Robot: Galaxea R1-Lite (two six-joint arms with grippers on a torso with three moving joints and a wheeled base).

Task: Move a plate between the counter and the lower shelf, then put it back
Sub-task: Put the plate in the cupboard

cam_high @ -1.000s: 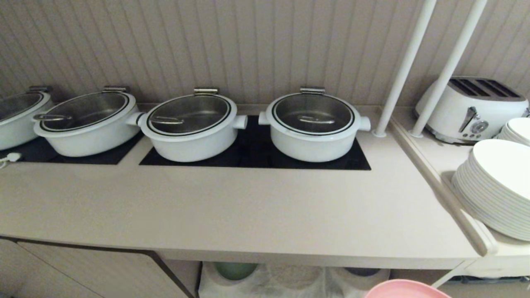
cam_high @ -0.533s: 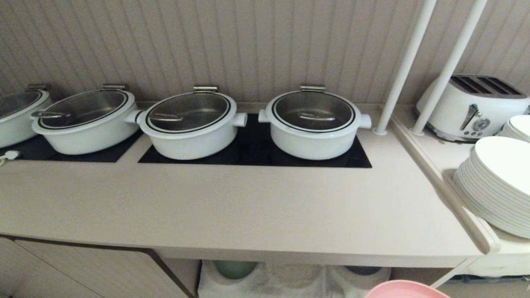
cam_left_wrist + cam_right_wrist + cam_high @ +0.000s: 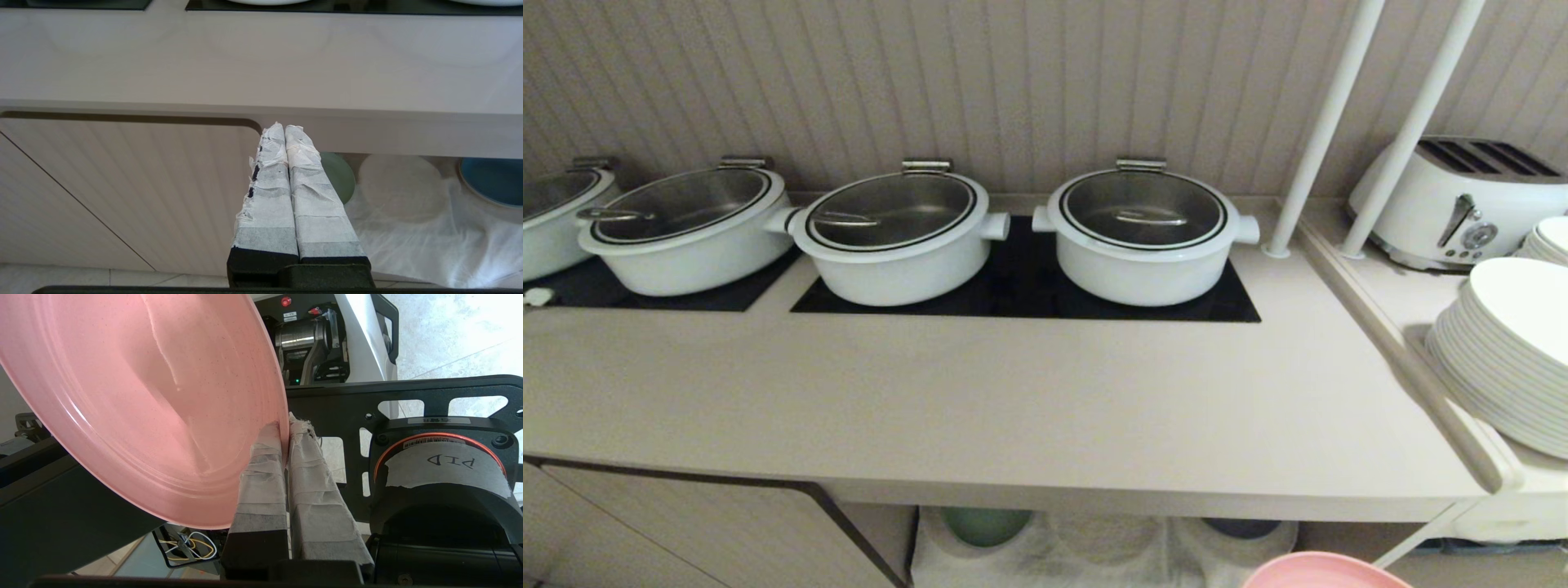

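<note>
**Pink plate carried by its rim in front of the counter, ready for placing.**

The right gripper is clenched on the rim of the plate, which hangs in the air below and in front of the counter, its edge just showing at the bottom of the head view. The left gripper is parked with its taped fingers pressed together on nothing, facing the cupboard front beside the lower shelf. On the shelf's white cloth a pale plate stands between the green plate and the blue plate. The rim pinch likely gives little hold, so the carry should be slow and level, clearing the counter's front edge.
</note>
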